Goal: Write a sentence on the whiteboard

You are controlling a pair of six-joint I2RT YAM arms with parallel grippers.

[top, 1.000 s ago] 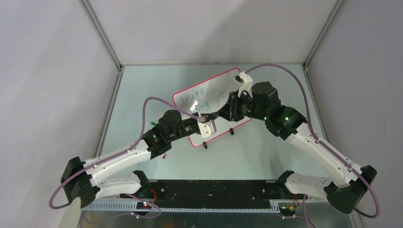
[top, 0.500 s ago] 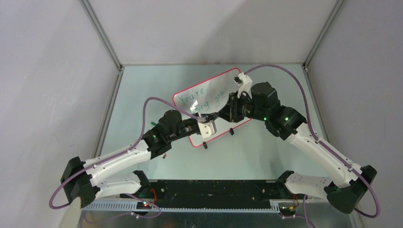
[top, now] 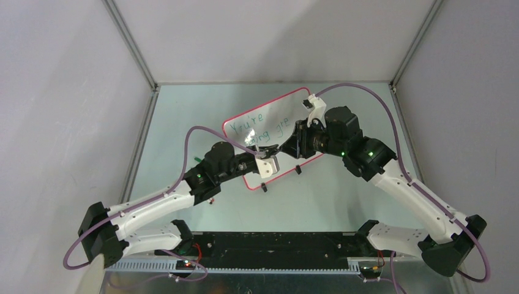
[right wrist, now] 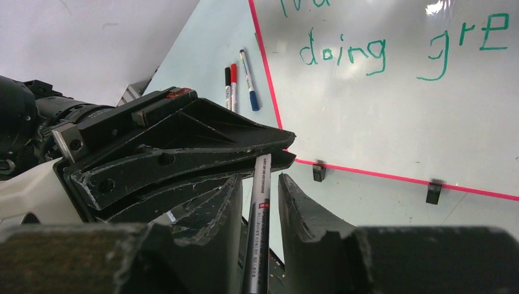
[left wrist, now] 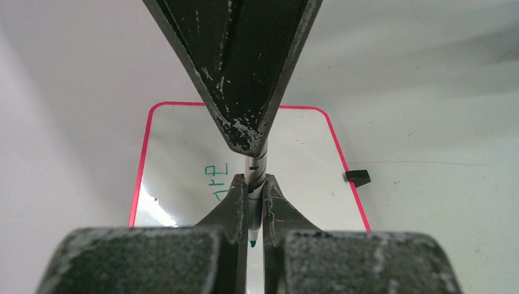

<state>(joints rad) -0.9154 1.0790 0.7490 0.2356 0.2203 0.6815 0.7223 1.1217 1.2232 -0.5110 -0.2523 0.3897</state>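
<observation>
The whiteboard lies tilted on the table, red-rimmed, with green writing "You're doing gre". Both grippers meet over its middle. My left gripper is shut on a slim white-and-black marker; its green tip points back toward the wrist. In the left wrist view the left gripper clamps the marker under the right gripper's dark fingers. My right gripper straddles the same marker's grey barrel, with its jaws slightly apart and a gap beside the barrel.
Black, red and blue markers lie side by side on the table off the board's edge. Two black clip feet sit under the board's near rim. Grey enclosure walls stand left, right and behind.
The right gripper's jaws have come slightly apart around the marker barrel. Both arms and the whiteboard stay almost where they were.
</observation>
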